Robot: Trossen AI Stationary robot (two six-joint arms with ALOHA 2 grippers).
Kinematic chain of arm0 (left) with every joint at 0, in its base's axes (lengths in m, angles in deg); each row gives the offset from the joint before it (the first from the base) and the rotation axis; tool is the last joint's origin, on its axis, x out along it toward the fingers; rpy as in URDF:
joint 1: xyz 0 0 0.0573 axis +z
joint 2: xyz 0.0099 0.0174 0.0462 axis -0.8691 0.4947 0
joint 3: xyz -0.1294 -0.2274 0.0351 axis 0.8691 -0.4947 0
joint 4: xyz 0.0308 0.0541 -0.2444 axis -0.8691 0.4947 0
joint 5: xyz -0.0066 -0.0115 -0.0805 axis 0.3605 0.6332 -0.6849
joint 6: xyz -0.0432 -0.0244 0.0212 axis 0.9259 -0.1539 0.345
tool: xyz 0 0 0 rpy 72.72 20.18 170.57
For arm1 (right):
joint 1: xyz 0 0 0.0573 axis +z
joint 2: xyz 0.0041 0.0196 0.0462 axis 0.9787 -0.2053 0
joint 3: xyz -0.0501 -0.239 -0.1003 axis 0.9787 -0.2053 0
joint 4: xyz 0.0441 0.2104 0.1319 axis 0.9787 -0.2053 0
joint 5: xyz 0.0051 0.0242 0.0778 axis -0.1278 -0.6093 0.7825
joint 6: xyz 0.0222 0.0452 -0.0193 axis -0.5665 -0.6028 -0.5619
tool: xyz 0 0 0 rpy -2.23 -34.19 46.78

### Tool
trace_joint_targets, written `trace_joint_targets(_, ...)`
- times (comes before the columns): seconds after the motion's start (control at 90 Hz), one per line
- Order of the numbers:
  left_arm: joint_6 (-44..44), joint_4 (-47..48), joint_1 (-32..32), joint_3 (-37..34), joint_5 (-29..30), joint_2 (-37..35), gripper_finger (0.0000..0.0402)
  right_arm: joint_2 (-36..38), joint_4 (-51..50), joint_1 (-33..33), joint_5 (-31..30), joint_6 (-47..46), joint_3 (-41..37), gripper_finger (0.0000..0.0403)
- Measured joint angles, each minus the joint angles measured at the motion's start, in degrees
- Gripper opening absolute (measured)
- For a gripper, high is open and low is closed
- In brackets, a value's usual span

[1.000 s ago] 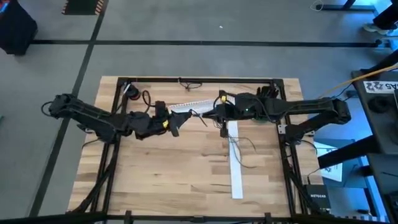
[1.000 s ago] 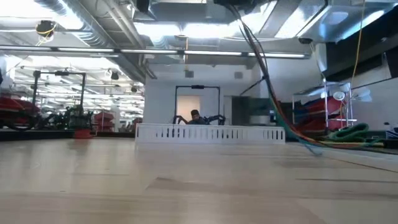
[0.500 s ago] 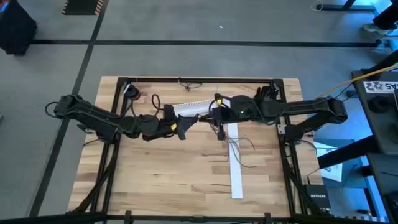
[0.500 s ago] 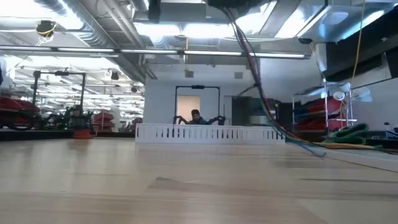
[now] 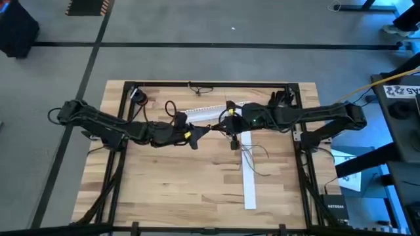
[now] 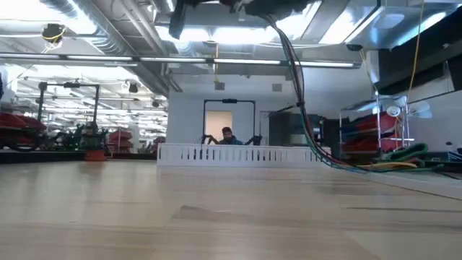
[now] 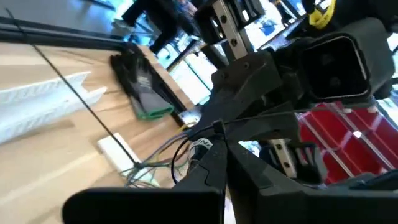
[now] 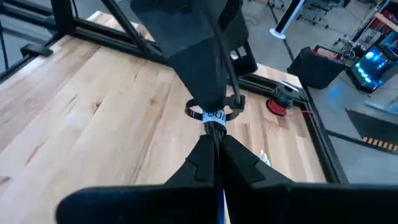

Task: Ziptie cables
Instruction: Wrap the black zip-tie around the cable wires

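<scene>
Above the table's middle, the cables are being pinched by the right gripper, fingers clamped tight, trailing toward six o'clock. Facing it from nine o'clock, the left gripper is being held close; its finger gap cannot be told.

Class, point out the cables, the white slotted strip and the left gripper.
cables [image 6: 299,108], low view: the hanging stretch.
white slotted strip [image 6: 244,154], low view: middle of its slotted side.
left gripper [image 5: 199,133], high view: midway between its fingers.
</scene>
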Motion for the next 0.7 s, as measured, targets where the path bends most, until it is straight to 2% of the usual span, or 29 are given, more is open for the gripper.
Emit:
trace_joint_targets(0.222,2.8,-2.0,2.4,0.0,-7.0,3.0,0.0000,-1.3,-2.2,0.0,0.8,-0.8,0.0,0.0005)
trace_joint_targets(0.389,3.3,-4.2,3.1,0.3,-8.9,5.4,0.0000,-2.0,-2.5,0.5,1.1,-3.7,0.5,0.0005)
trace_joint_targets(0.589,2.4,-3.7,4.3,0.5,-11.6,5.0,0.0000,-2.0,-8.0,1.8,1.4,-0.1,2.3,0.0005)
trace_joint_targets(0.7,2.7,-3.5,5.5,0.4,-14.4,5.0,0.0000,-2.2,-7.6,2.3,3.2,2.1,2.3,0.0005)
